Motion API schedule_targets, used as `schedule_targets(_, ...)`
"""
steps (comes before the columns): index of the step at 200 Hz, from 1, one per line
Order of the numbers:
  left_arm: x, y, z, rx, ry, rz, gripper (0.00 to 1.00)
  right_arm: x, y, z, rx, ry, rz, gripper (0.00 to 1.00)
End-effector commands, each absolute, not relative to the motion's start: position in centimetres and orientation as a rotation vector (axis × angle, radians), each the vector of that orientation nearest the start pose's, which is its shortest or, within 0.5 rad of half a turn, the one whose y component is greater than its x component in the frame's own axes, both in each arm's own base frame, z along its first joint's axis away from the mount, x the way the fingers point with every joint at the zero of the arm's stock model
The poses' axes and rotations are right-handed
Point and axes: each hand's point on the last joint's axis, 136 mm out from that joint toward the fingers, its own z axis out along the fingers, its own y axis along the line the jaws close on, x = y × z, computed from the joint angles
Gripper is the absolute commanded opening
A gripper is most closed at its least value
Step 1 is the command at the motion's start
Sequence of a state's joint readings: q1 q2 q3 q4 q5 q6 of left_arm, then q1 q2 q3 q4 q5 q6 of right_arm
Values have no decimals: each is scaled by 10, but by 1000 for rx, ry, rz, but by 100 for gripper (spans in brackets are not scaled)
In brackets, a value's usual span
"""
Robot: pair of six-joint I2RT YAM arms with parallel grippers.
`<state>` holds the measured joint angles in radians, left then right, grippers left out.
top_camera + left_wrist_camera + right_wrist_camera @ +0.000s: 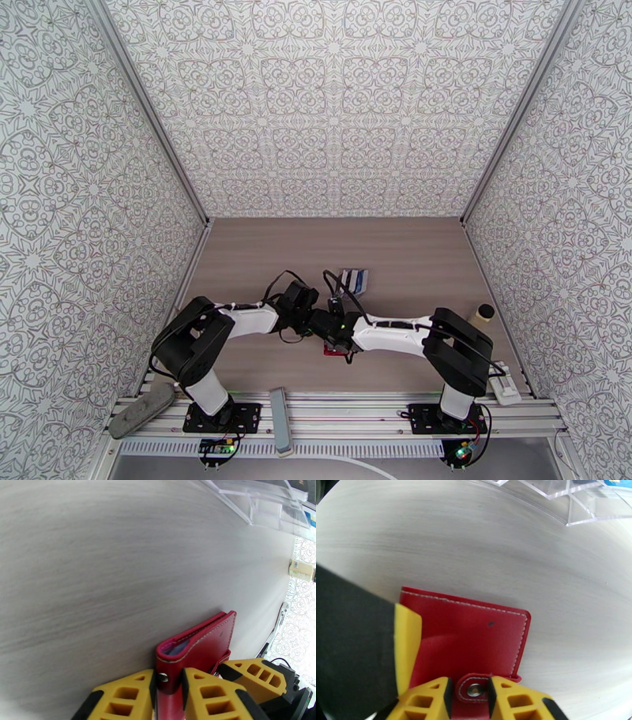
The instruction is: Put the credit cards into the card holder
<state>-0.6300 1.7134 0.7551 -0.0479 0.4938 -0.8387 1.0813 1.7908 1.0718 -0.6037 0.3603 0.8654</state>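
The red card holder (338, 350) lies closed on the table between the two arms. In the left wrist view my left gripper (168, 677) is shut on the card holder's (205, 644) near edge, a yellow finger on each side of a snap stud. My right gripper (471, 687) is shut on the snap tab of the card holder (474, 634). The two grippers (312, 320) (336, 335) meet over it. The credit cards (353, 279) stand in a clear acrylic rack further back; a blue card edge (618, 483) shows.
The clear rack (272, 503) stands beyond the wallet. A small bottle (483, 315) sits at the right wall. A grey bar (280, 418), a grey oval piece (141, 410) and a white part (505, 387) lie along the front rail.
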Motion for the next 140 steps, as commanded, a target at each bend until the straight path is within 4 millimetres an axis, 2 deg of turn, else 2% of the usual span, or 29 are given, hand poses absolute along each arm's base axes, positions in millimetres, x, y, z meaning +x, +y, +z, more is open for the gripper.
schedule_targets(1,226,-263,-11,-168,2988,-973,25,218,281,17,-237,2721,-74,23)
schedule_targets(68,224,-261,-13,-177,2993,-966,24,220,276,20,-232,2705,-98,21)
schedule_targets(98,223,-260,-13,-178,2993,-962,24,220,275,21,-229,2702,-106,14)
schedule_targets(140,223,-260,-13,-183,2995,-958,24,220,273,24,-224,2693,-105,10)
